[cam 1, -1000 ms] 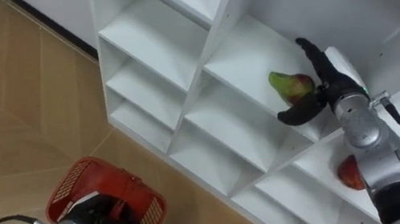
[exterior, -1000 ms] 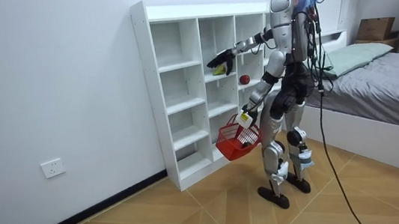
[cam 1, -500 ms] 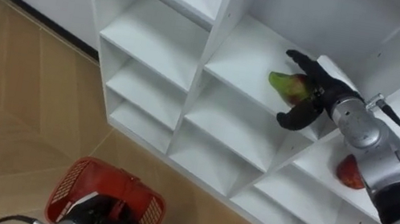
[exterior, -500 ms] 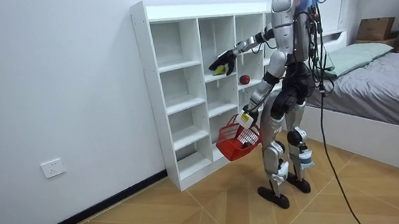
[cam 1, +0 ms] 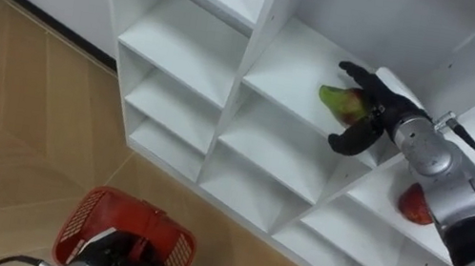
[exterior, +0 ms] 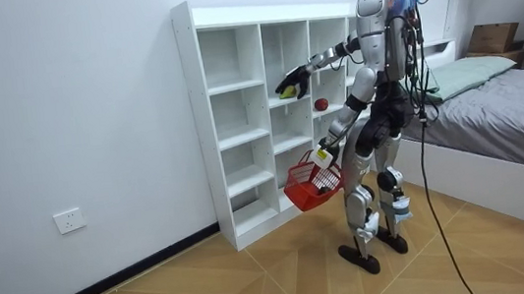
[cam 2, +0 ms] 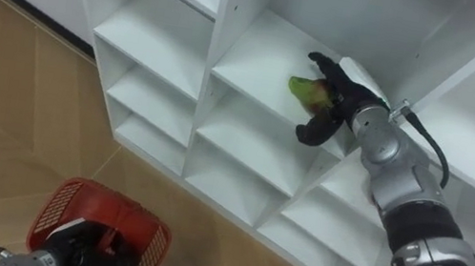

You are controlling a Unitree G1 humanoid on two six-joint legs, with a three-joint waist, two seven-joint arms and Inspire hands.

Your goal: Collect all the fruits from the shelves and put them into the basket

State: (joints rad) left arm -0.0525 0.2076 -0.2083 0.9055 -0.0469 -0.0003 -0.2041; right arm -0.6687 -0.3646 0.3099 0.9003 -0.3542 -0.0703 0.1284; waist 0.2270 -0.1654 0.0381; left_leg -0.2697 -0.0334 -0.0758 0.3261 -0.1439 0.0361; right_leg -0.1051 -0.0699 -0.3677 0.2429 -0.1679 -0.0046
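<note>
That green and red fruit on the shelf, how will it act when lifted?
The fruit looks rounded and smooth, so it would probably roll on the flat shelf if nudged. The right hand is still open round it, so it may slip. It looks solid, likely keeping its shape.

White closet (cam 1: 194, 44), green-red fruit (cam 1: 338, 100), red fruit (cam 1: 416, 207), red basket (cam 1: 86, 216), black right hand (cam 1: 379, 106)

No text can be read.
</note>
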